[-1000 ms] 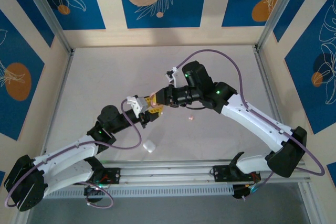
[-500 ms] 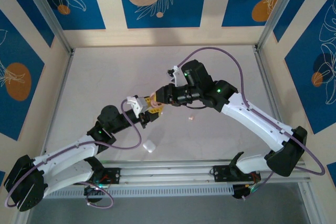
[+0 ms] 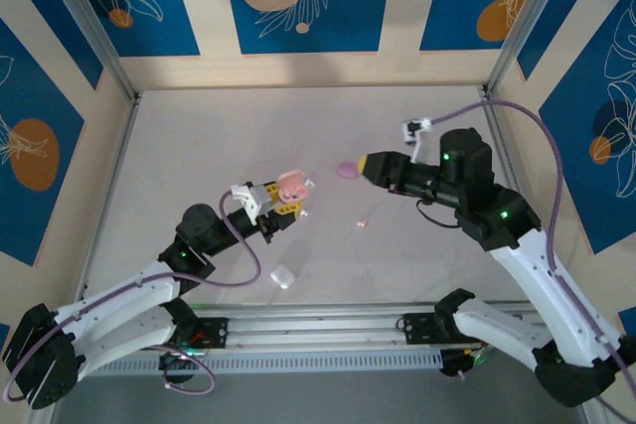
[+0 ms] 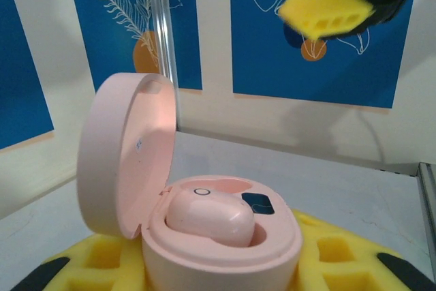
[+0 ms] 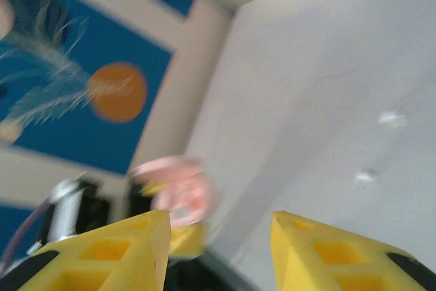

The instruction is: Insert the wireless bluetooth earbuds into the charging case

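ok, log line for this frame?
left tool: shut on pink case | case: lid open, one pink earbud seated | right tool: open, empty | table: loose pink bud

My top camera hangs above and behind the rig, looking down over the whole table [image 3: 199, 146] and its blue-panelled walls [image 3: 348, 7]. My left wrist camera sits right up against the open pink case [image 4: 225, 250], facing those walls. My right wrist camera looks across the table from farther off, blurred, catching the same case.

bright even light, soft shadows; the right wrist view is motion-blurred.
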`<state>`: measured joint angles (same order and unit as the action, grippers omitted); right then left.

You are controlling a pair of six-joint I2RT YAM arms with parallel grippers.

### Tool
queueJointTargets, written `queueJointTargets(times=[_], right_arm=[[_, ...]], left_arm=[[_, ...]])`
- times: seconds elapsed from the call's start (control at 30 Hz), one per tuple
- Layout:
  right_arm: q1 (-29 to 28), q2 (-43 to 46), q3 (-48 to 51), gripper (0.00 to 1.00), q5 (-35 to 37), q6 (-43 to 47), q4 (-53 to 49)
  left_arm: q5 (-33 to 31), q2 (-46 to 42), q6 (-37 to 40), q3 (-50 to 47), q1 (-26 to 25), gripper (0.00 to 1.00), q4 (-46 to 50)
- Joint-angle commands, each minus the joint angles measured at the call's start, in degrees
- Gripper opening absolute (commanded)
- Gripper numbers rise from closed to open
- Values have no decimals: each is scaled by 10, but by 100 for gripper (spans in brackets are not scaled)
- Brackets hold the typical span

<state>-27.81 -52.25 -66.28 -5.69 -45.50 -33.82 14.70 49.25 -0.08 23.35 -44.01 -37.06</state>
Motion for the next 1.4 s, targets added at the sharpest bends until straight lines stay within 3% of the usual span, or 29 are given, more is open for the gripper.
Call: queueJointTargets(times=[0.0, 0.17, 0.33, 0.47, 0.87, 1.37], right_arm=[[67, -38, 82, 43, 1, -3, -77], [107, -145, 145, 39, -33, 17, -62], [106, -281, 157, 35, -56, 22, -16], [104, -337, 163, 33, -48, 9, 21], [101, -402, 194, 31, -64, -10, 89], [86, -446, 169, 27, -81, 3, 104]], left_arm=[[-11, -23, -12, -6, -4, 32, -3], [-16, -41, -13, -4, -4, 32, 13], [-13, -43, -21, -2, -4, 33, 17], [-13, -48, -23, 2, -4, 33, 27], [-15, -48, -22, 0, -5, 33, 31], [-18, -49, -23, 1, -5, 33, 35]])
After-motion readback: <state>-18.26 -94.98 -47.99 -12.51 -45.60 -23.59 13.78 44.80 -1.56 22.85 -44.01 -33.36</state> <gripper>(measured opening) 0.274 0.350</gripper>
